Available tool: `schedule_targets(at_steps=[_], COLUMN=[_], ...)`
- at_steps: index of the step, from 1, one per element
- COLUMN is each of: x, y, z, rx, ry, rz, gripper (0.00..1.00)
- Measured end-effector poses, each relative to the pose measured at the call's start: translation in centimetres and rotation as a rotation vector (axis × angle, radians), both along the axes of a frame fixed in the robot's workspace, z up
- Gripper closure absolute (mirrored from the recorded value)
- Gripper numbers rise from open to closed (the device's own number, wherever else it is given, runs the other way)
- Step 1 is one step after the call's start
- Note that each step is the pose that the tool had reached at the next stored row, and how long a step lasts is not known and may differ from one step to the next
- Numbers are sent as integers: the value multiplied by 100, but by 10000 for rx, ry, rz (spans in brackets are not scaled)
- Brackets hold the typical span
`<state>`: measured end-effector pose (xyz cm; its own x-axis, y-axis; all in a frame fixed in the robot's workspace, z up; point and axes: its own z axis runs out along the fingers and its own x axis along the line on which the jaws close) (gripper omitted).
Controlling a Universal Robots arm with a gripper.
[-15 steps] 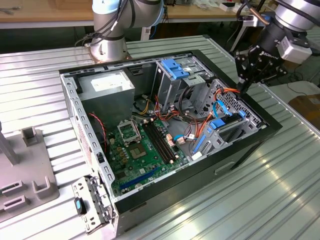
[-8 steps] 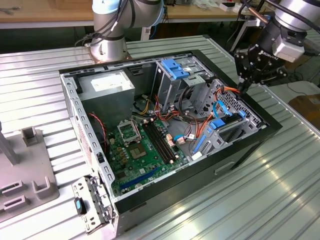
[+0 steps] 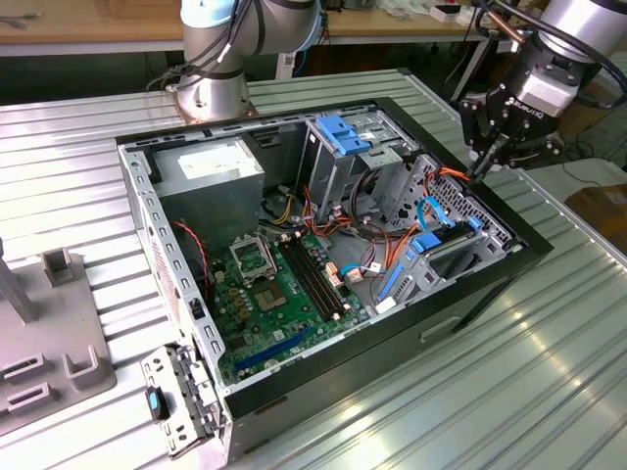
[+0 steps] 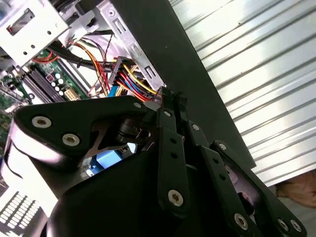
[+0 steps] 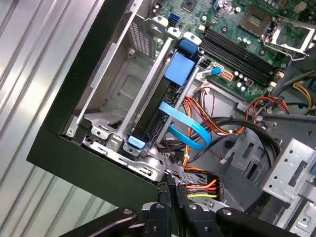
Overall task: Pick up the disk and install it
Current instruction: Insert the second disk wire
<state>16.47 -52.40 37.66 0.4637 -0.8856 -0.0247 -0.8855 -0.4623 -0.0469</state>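
The open computer case [image 3: 490, 284] lies on the ribbed metal table. The disk [image 3: 446, 242] stands on edge in the bay at the case's corner on the exterior view's right. It shows a dark narrow side with blue plastic at both ends, and appears again in the first wrist view [image 5: 150, 111]. My gripper [image 3: 478, 174] hangs over the case's rim just beyond that bay. Its fingers are shut with nothing visible between them. The tips [image 5: 167, 186] sit right beside a black connector with red, yellow and orange wires [image 5: 200, 186]. The same wire bundle [image 4: 129, 74] lies just past the gripper [image 4: 170, 96].
Inside the case are the green motherboard [image 3: 284, 284], a grey box with a white sticker [image 3: 211, 166], and a metal cage with blue tabs [image 3: 343, 137]. A blue flat cable [image 5: 187, 131] loops beside the disk. A grey fixture [image 3: 49, 333] stands at the exterior view's left.
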Motion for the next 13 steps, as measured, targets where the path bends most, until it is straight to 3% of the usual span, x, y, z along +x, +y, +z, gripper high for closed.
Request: schedule_targets(at_steps=[5, 6, 9, 13], x=[0, 0, 0, 0], y=[0, 0, 0, 0], z=[0, -1, -4, -6], rx=[0, 0, 0, 0], ry=[0, 0, 0, 0], rz=[-212, -436, -1858, -2841], gripper=[84, 84, 84, 84])
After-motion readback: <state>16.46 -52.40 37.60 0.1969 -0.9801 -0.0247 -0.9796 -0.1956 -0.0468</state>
